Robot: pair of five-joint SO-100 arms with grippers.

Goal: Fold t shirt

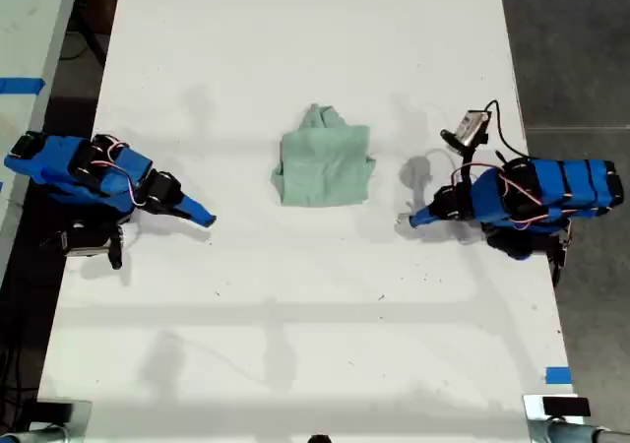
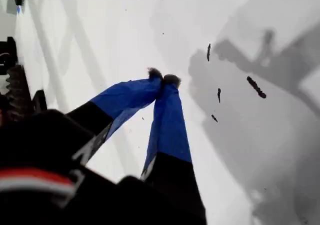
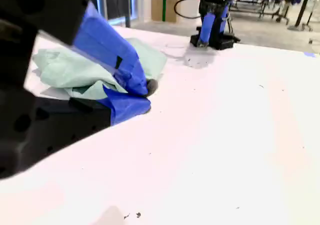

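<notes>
In the exterior view, my second gripper (image 1: 204,219) rests at 9 o'clock on the white table (image 1: 295,315), jaws closed on nothing. The t shirt (image 1: 325,162) lies centred, slightly toward 12 o'clock, as a compact folded bundle apart from both arms. My first gripper (image 1: 411,221) sits at 3 o'clock, jaws closed and empty. Folding looks nearly complete. For any further fold, open the jaws first, approach low and pinch one edge only.

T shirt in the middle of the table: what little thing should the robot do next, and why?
Probably open my second end effector and ease it toward the t shirt. It is shut and empty, close to the wrinkled bundle; my first end effector is shut over bare table.
</notes>
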